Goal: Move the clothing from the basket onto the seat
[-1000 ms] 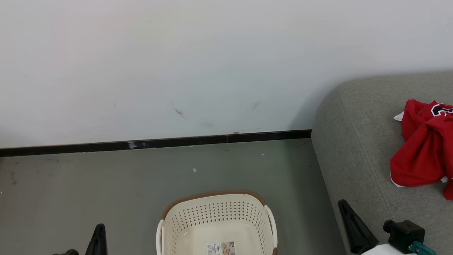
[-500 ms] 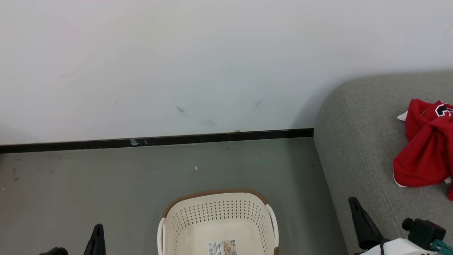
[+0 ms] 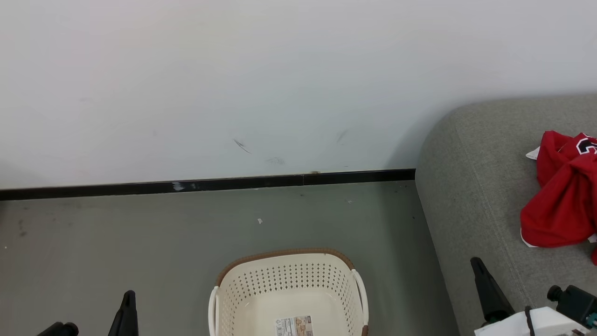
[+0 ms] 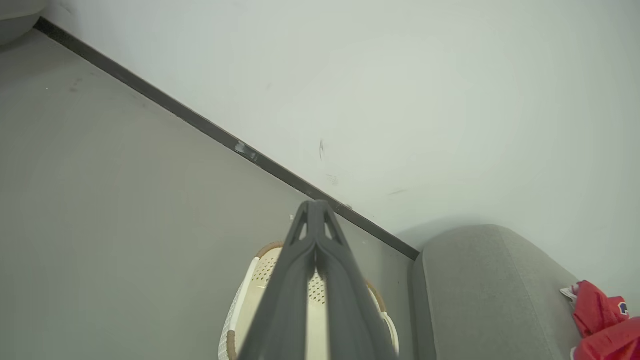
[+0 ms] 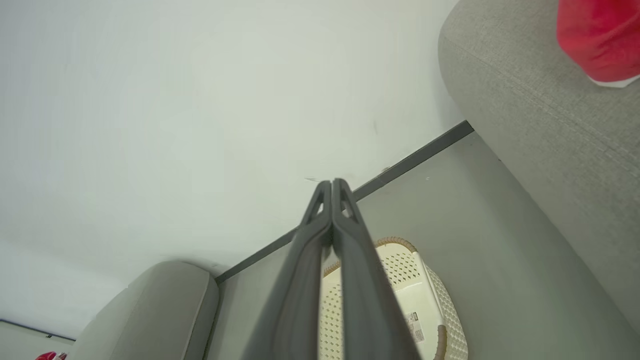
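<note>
On the sofa (image 3: 466, 196), head view: red jersey (image 3: 559, 205) heaped well back from the rounded corner. Beside the sofa's edge, on the floor (image 3: 140, 242): laundry basket (image 3: 284, 255), label (image 3: 291, 326) bare, looks empty. Transfer reads done; next is a leftovers check. Arms low, left gripper (image 3: 127, 310) and right gripper (image 3: 485, 287) flanking it. Left wrist view: jaws pressed together, empty, aimed over the basket. Right wrist view: same, jaws closed on nothing.

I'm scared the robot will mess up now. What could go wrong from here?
The shut right pincer looks close to the big grey woven-fabric sofa; a swing might bump it. The cream-white perforated plastic basket looks empty, but part of its inside is hidden, so something like the bright red jersey on the sofa could be missed.
</note>
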Controlling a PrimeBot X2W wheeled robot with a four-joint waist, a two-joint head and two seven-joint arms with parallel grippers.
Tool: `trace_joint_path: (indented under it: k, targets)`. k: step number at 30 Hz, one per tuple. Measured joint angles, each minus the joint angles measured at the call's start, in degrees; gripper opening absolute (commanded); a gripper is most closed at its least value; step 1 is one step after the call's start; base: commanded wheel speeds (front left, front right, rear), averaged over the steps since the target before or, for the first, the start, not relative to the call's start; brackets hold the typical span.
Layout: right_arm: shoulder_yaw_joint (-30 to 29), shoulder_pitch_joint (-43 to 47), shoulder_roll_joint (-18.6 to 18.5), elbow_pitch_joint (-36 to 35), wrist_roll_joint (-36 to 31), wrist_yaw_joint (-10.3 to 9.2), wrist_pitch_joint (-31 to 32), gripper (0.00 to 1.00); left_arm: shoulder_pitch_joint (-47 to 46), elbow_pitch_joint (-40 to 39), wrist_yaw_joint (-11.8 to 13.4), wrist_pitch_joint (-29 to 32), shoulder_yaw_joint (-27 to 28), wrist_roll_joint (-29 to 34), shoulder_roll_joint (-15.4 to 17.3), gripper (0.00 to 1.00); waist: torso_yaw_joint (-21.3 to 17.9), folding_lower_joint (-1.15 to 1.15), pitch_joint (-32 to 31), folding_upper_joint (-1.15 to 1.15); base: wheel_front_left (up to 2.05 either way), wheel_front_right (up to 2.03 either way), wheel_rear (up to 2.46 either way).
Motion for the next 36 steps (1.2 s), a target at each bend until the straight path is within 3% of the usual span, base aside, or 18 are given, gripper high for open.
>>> trace_joint_path:
  k: [20, 36]
  targets:
    - [-0.38, -2.85, -1.35, 2.21, 18.03, 0.0, 3.0, 0.0, -2.53, 1.34, -3.1, 3.66, 2.65, -13.58, -1.29, 0.0, 0.34, -0.39, 0.65, 0.0, 0.0, 0.0, 0.0]
    - [-0.59, -5.14, -2.49, 3.78, 33.11, 0.0, 5.41, 0.0, -4.52, 2.54, -6.19, 7.0, 4.94, -24.91, -2.5, 0.0, 0.61, -0.44, 1.07, 0.0, 0.0, 0.0, 0.0]
